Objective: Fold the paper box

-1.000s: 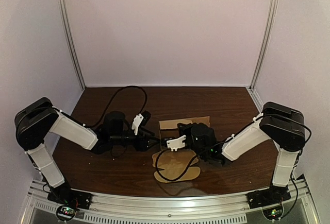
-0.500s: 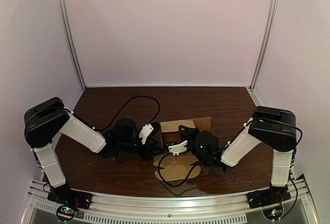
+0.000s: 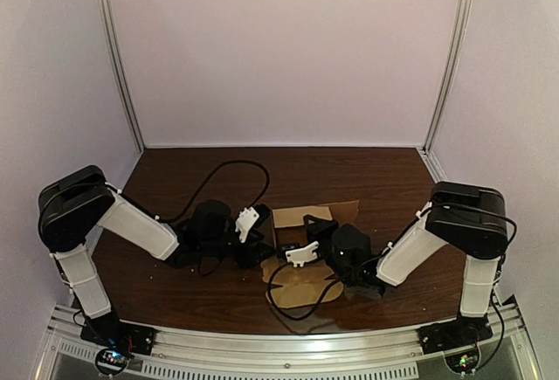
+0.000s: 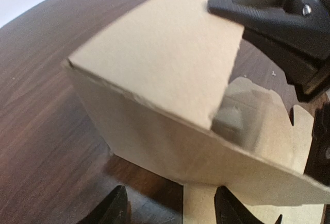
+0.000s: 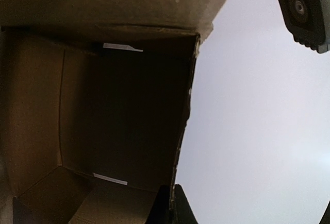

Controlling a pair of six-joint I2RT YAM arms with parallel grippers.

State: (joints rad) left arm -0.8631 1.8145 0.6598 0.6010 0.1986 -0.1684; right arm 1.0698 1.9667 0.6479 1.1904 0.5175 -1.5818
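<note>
1. Paper box (image 3: 301,219) sits mid-table (image 3: 367,179), btwn my two arms and closer to the front edge than the back. It's part-erected: the walls stand up, and one flat flap (image 3: 301,286) lies on the wood on the near side.
2. Left gripper (image 4: 172,211) is low at the box's left side. On the left wrist cam both fingertips (image 4: 117,208) are spread wide w/ nothing pinched. Only wood and the flap's edge show btwn them. The box wall is just ahead of the tips; I can't tell if they touch it.
3. Right gripper (image 5: 171,206) comes in low from the right. The right wrist cam looks straight into the box's dark interior. The fingers are pressed together at the bottom of that view, and the edge of a box wall runs down into them. As far as I can see they're pinching that wall.
4. On the left wrist cam a top panel (image 4: 154,64) tilts over the near wall. One black finger (image 4: 268,7) of the right gripper sits at the panel's far corner, upper right. Can't tell if it makes contact there.
5. Black cable (image 3: 218,168) loops on the table behind the left arm. A second loop (image 3: 284,300) lies across the near flap.
6. Both forearms angle down twd the box, wrists near table level.
</note>
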